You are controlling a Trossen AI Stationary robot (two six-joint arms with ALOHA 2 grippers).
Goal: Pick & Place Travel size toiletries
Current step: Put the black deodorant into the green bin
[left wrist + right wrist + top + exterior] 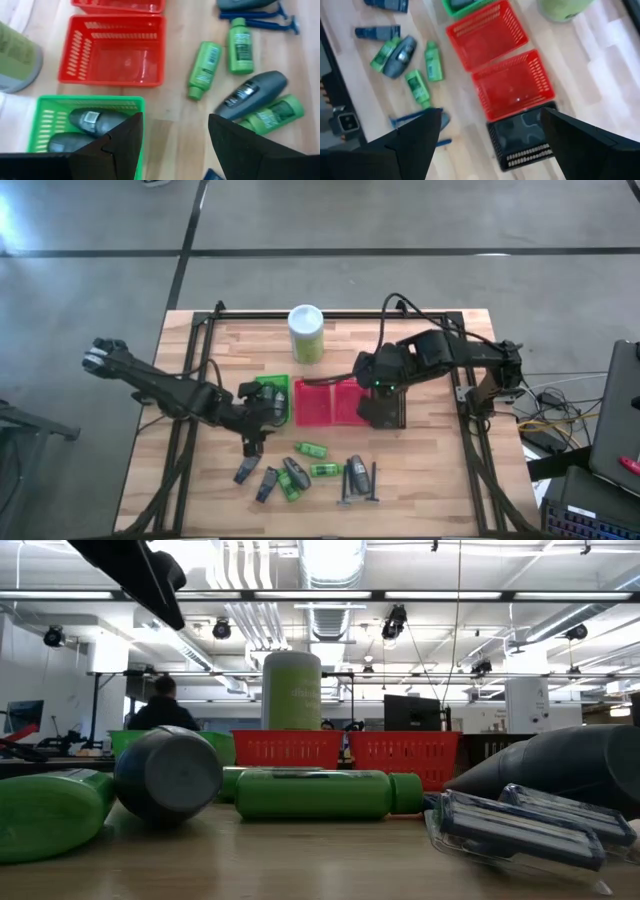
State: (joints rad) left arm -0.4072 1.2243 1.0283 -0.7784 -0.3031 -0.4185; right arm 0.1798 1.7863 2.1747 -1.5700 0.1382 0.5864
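The toiletries lie loose on the table's near middle: green mini bottles point(310, 450) point(205, 67), dark grey tubes point(355, 470) point(250, 95) and blue razors point(358, 496) point(260, 20). They also show in the low view, with a green bottle point(310, 793) lying on its side. Two dark tubes point(90, 122) lie inside the green basket point(272, 394). My left gripper point(262, 420) point(175, 120) hangs open and empty over that basket's near left edge. My right gripper point(372, 385) point(490, 112) hangs open and empty above the red baskets point(512, 85) and the black basket point(525, 135).
Two red baskets point(325, 402) stand side by side between the green basket and the black basket point(385, 415). A tall green canister with a white lid point(306, 332) stands at the far middle. Bare wood point(440, 470) lies to the near right.
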